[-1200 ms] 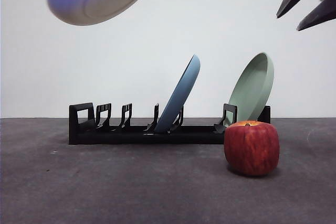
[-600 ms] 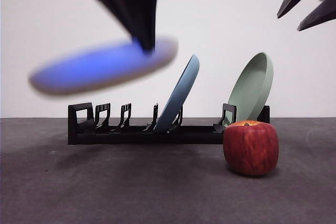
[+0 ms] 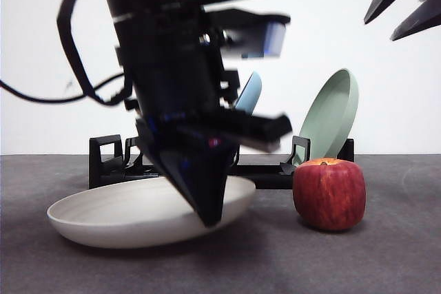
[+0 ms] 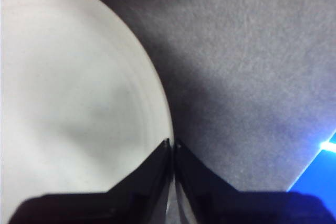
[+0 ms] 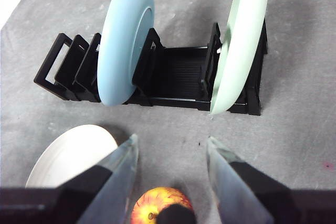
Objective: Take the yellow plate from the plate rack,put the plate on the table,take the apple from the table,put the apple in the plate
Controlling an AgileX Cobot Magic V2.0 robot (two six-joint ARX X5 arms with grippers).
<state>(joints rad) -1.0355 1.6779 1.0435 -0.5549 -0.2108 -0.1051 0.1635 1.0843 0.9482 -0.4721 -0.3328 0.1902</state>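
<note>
Covering the scene is a dark grey table [image 3: 386,259] w/ a white wall behind. Front view: left gripper [image 3: 207,215] pinches the yellow plate [image 3: 124,215] rim, plate low at the apple's [image 3: 330,194] 9 o'clock. Right wrist view shows the right gripper [image 5: 170,153] spread wide above the apple, plate rack [image 5: 173,80] beyond.

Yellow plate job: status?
Done: the yellow plate is out of the plate rack and down on the table, beside the apple. In hand: the left gripper is shut on the plate's rim, not released. Left: let go, then put the apple in the plate; the right gripper hangs open above it.
</note>
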